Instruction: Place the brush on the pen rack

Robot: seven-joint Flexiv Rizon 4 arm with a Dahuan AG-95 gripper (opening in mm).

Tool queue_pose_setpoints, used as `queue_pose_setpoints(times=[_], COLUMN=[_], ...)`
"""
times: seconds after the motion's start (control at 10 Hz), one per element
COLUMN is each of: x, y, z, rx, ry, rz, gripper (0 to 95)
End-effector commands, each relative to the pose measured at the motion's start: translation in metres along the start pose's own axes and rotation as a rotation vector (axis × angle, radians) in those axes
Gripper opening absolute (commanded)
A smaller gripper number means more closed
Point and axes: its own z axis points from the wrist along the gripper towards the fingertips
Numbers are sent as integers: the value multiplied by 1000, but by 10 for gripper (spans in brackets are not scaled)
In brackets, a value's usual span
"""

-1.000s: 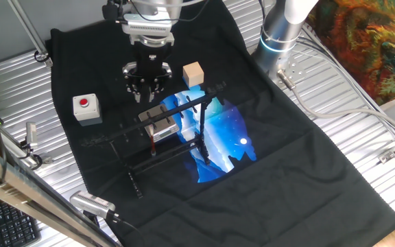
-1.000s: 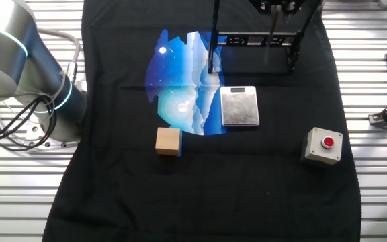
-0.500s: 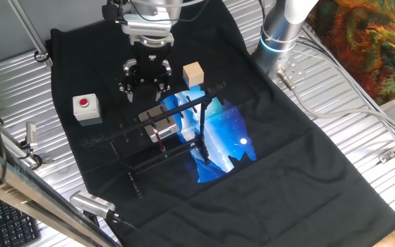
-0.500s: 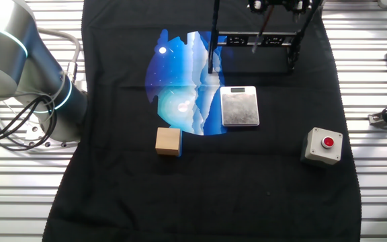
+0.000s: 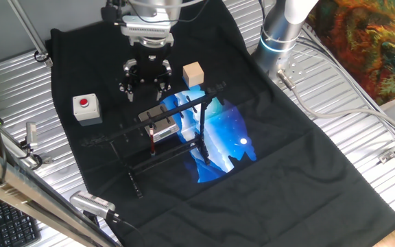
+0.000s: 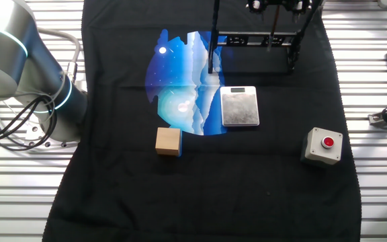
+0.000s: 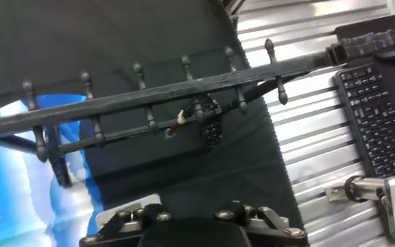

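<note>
The pen rack is a black frame with a pegged top bar (image 5: 184, 104), also in the other fixed view (image 6: 250, 42) and the hand view (image 7: 136, 95). The brush (image 5: 152, 136), a thin reddish-brown stick, hangs upright from the bar, free of my fingers; it shows in the other fixed view (image 6: 274, 30), and its pale end shows in the hand view (image 7: 181, 119). My gripper (image 5: 145, 88) is open and empty, above and behind the rack. Only its base shows in the hand view.
A grey digital scale (image 6: 239, 106) lies beside the rack, half under it in one fixed view (image 5: 162, 122). A wooden cube (image 5: 193, 74) and a grey box with a red button (image 5: 86, 108) stand on the black cloth. A keyboard (image 7: 376, 116) lies off the cloth.
My fingers have spread open and let go of the brush. The brush swung to a tilt half a second ago and now hangs straight from the bar.
</note>
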Motion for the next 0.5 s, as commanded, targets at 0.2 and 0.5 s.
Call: queue_pose_setpoints(times=[0.2,0.5], x=[46,83], y=[-14,-15], z=[-5,6], rx=[-84,-121], ry=[33,68], rz=[109,418], gripper=[190,190])
